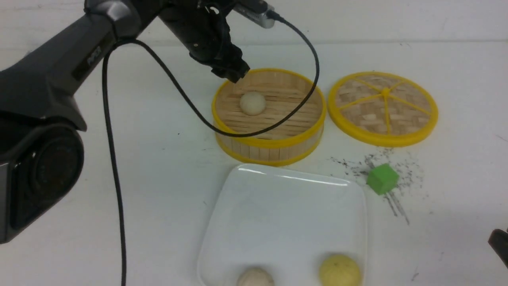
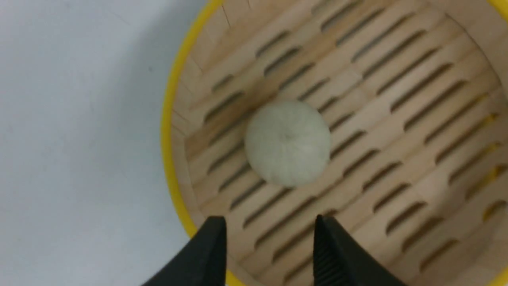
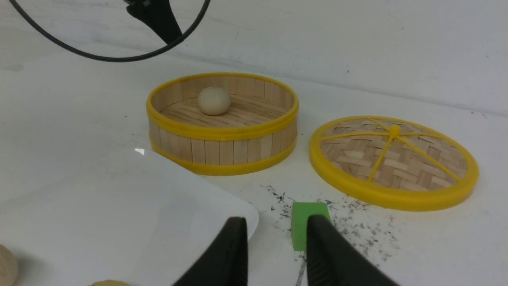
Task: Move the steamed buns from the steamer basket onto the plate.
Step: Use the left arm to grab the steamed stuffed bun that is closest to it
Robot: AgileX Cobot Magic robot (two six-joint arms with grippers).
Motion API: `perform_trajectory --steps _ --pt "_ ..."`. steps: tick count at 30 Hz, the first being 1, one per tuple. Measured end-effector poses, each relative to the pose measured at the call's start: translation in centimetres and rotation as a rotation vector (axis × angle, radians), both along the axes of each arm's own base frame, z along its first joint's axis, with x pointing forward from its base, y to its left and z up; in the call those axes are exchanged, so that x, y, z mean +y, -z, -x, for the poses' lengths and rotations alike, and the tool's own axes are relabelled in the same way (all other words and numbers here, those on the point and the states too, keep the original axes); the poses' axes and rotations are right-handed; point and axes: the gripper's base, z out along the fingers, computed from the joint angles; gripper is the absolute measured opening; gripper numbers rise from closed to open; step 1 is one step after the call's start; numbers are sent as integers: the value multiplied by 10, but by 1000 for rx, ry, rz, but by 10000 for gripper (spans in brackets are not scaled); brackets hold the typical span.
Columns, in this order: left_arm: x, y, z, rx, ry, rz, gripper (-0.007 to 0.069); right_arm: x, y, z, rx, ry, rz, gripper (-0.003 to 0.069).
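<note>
White matte tabletop [image 1: 158, 167]. Smooth off-white bun [image 1: 252, 103] on slatted wooden steamer basket [image 1: 270, 149] floor. Beige bun [image 1: 255, 278] and yellow bun [image 1: 340, 271] on glossy square plate [image 1: 285, 198]. Left gripper [image 2: 268, 218] over basket rim, jaws parted, empty; right gripper [image 3: 276, 217] off to the side, also parted and empty.

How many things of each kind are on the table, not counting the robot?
Steamer basket: 1
White plate: 1
Woven lid: 1
Green cube: 1
Steamed buns: 3 (basket bun, beige plate bun, yellow plate bun)
Total: 7
</note>
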Motion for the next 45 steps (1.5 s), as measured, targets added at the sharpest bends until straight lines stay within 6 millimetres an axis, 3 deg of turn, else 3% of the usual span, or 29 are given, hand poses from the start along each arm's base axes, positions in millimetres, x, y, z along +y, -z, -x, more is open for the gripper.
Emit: perform_trajectory --steps 12,21,29,41,45 --pt "-13 40 -14 63 -12 99 290 0 0 0 0 0 0 239" --pt "-15 42 -16 53 -10 119 310 0 0 0 0 0 0 239" --pt "-16 41 -16 55 -23 142 418 0 0 0 0 0 0 239" --pt "-17 45 -10 130 -9 145 422 0 0 0 0 0 0 239" --pt "-18 61 -14 156 -13 135 422 0 0 0 0 0 0 239"
